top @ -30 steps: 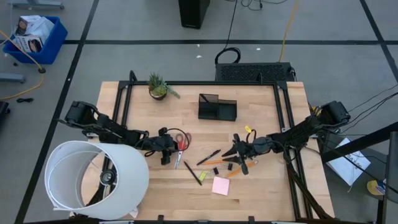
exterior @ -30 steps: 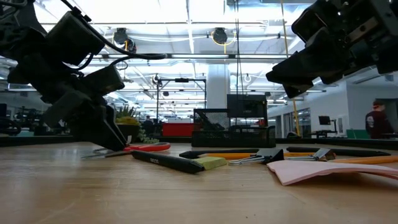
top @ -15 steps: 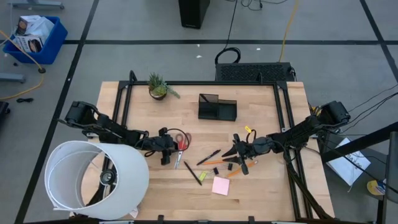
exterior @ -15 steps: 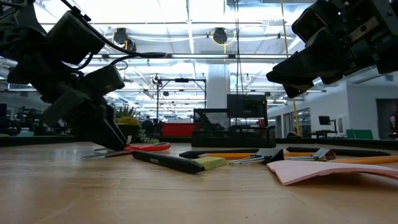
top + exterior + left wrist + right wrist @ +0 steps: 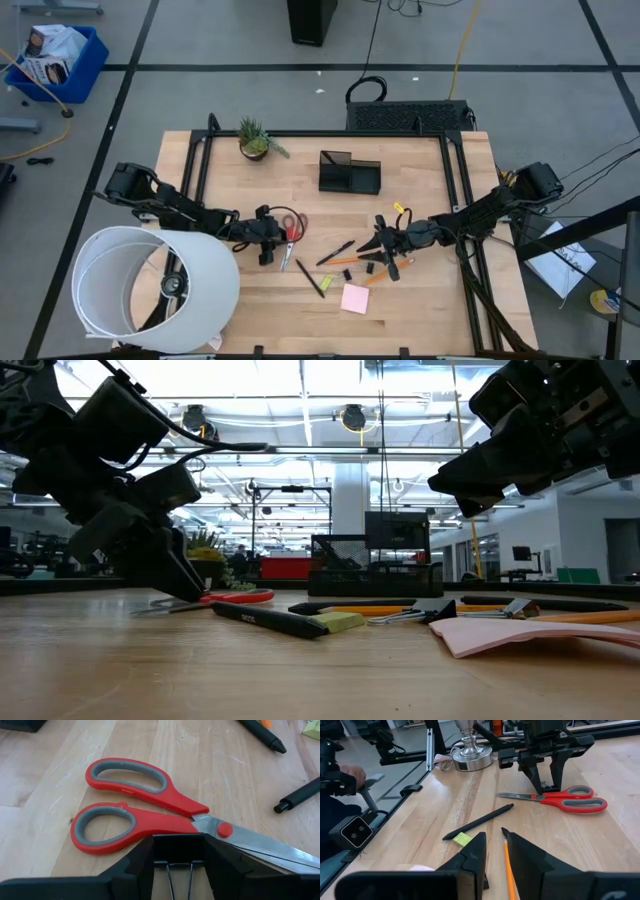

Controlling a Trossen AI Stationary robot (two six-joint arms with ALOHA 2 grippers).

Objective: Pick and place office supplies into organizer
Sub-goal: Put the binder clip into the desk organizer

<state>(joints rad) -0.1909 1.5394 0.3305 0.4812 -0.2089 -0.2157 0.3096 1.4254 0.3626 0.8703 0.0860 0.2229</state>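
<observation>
Left pincer (image 5: 178,854) narrower than before, snug on a black clip (image 5: 178,844) beside red-handled scissors (image 5: 150,816); right pincer (image 5: 494,849) apart.

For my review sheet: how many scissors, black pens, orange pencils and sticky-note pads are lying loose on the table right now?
red-handled scissors: 1
black pens: 2
orange pencils: 2
pink sticky-note pad: 1
Total: 6

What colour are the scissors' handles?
Red with grey inner lining on the scissors, clearest in the left wrist view.
</observation>
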